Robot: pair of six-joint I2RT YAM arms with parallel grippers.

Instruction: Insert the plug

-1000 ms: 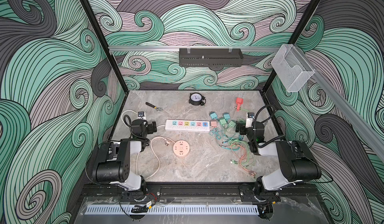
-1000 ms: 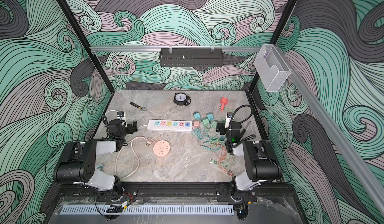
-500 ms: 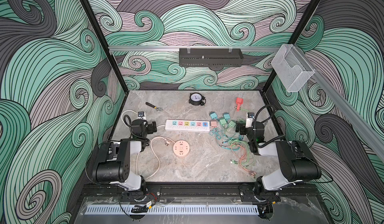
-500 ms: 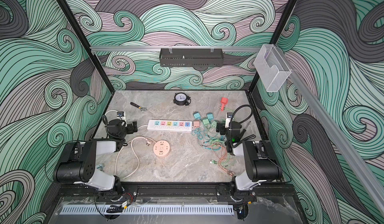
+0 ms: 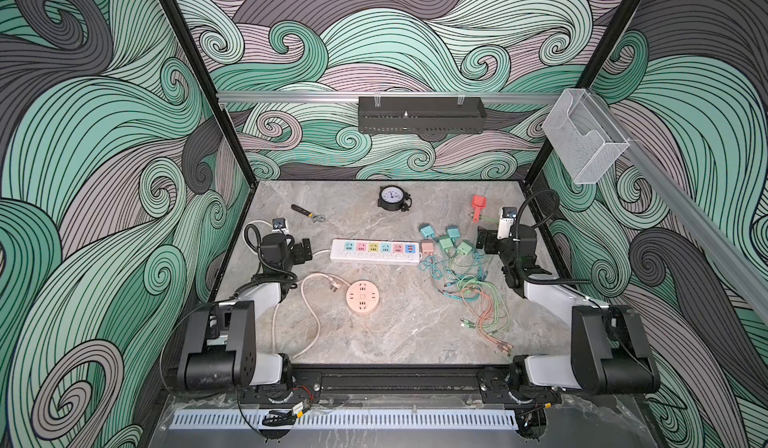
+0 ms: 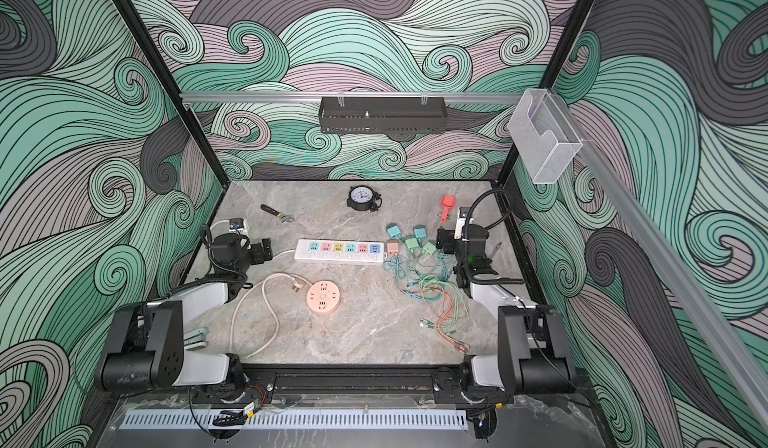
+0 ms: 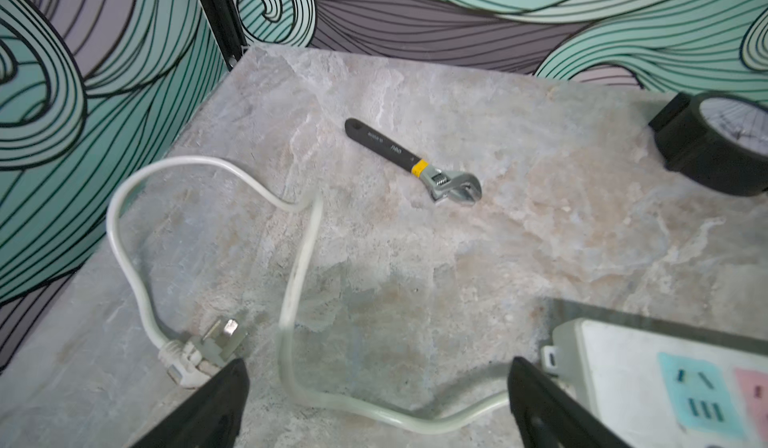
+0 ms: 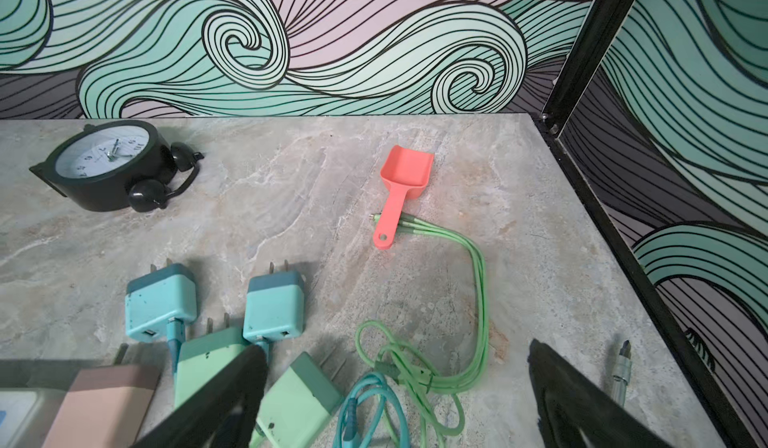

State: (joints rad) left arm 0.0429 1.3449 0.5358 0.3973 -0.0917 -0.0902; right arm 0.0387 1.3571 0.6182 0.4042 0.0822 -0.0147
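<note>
only my arms have visibly moved in the last second, both grippers rising: left fingers hang spread and empty near the white cord's plug on the table, right fingers spread and empty above the coloured chargers; the power strip shows no plug in it, so i judge insertion hasn't begun

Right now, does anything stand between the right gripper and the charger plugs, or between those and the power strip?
Nothing visible does: the open right gripper hangs just by the charger plugs, which lie beside the power strip.
</note>
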